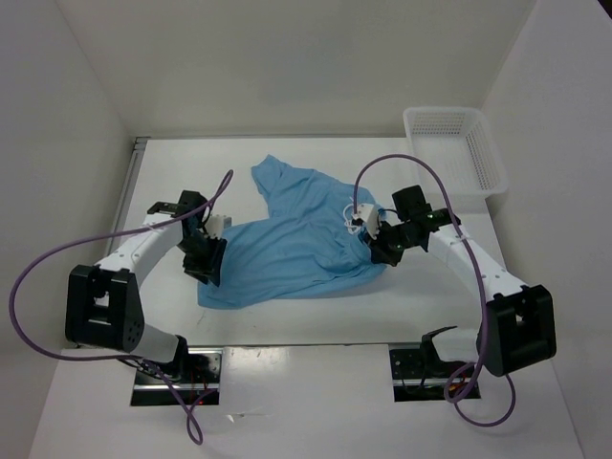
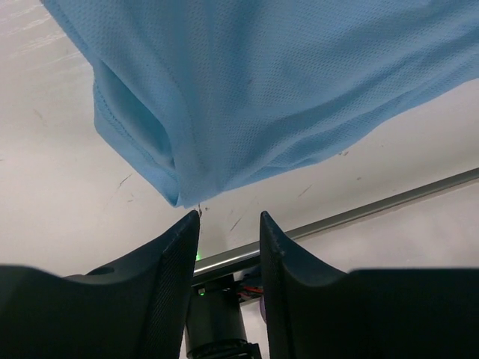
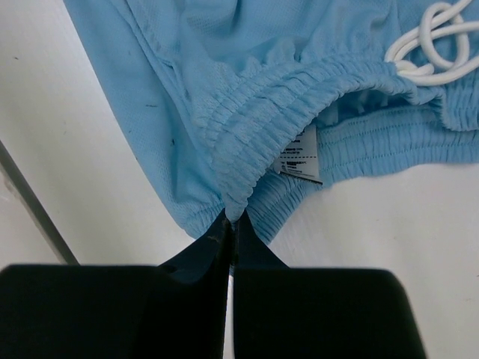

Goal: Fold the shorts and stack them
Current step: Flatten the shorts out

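Observation:
The light blue shorts [image 1: 287,244] lie spread across the middle of the table, one leg reaching toward the back. My left gripper [image 1: 207,269] is at their near left corner; its jaws stand open with nothing between them, and the corner of the shorts [image 2: 247,105] lies just beyond the fingertips [image 2: 187,228]. My right gripper [image 1: 370,247] is at the right side, shut on the gathered elastic waistband [image 3: 247,157]. A white drawstring [image 3: 434,41] and a white label [image 3: 301,159] show at the waist opening.
A white mesh basket [image 1: 455,149] stands at the back right corner of the table. A metal rail [image 2: 359,213] runs along the table's near edge. White walls close in the left, back and right sides.

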`<state>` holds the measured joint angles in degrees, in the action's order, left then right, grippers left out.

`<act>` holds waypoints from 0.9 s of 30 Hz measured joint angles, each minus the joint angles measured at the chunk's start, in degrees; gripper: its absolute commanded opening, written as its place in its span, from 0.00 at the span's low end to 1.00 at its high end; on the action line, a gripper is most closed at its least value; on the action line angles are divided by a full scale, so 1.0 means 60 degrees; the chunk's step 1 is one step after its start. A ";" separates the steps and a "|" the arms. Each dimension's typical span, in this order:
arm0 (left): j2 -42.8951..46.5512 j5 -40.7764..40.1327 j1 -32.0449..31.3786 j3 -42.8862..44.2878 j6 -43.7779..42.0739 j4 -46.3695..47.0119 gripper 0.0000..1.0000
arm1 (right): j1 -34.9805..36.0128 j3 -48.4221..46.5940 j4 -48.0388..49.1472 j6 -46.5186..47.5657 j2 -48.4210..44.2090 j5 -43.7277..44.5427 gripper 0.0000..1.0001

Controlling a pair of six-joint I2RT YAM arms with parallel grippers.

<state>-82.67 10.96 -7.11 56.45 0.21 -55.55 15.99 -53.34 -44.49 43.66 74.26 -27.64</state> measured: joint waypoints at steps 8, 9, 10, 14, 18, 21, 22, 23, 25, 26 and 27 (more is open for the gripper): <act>-0.0441 -0.0127 0.0000 -0.0211 0.0004 0.0142 0.48 | 0.0000 0.0288 0.0124 0.0051 -0.0229 0.0175 0.00; -0.0441 -0.0219 0.0000 -0.0262 0.0004 0.0157 0.48 | 0.0000 0.0324 0.0142 0.0058 -0.0248 0.0215 0.00; -0.0441 -0.0295 0.0000 -0.0310 0.0000 0.0164 0.51 | 0.0000 0.0390 0.0182 0.0062 -0.0266 0.0233 0.00; -0.0532 -0.0470 0.0000 -0.0390 0.0004 0.0215 0.56 | 0.0000 0.0648 0.0262 0.0127 -0.0273 0.0353 0.00; -0.1067 -0.0670 0.0000 -0.0390 0.0004 0.0404 0.57 | 0.0000 0.0696 0.0302 0.0138 -0.0273 0.0404 0.00; -0.1530 -0.0463 0.0000 -0.0324 0.0004 0.0335 0.55 | 0.0000 0.0699 0.0379 0.0138 -0.0273 0.0444 0.00; -0.1654 -0.0364 0.0000 -0.0270 0.0004 0.0302 0.52 | 0.0000 0.0699 0.0408 0.0138 -0.0273 0.0470 0.00; -0.1778 -0.0266 0.0000 -0.0197 0.0007 0.0284 0.49 | 0.0000 0.0699 0.0430 0.0138 -0.0273 0.0481 0.00; -0.2044 -0.0127 0.0000 -0.0066 0.0004 0.0226 0.33 | 0.0000 0.0703 0.0470 0.0138 -0.0273 0.0506 0.00; -0.2211 -0.0036 0.0000 -0.0011 0.0000 0.0178 0.27 | 0.0000 0.0703 0.0488 0.0138 -0.0273 0.0525 0.00; -0.2397 0.0076 0.0000 0.0062 -0.0007 0.0080 0.21 | 0.0000 0.0703 0.0503 0.0135 -0.0273 0.0543 0.00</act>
<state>-97.06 11.42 -7.11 56.82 0.16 -55.07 15.99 -49.12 -41.47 44.47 72.62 -24.38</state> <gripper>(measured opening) 0.299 0.008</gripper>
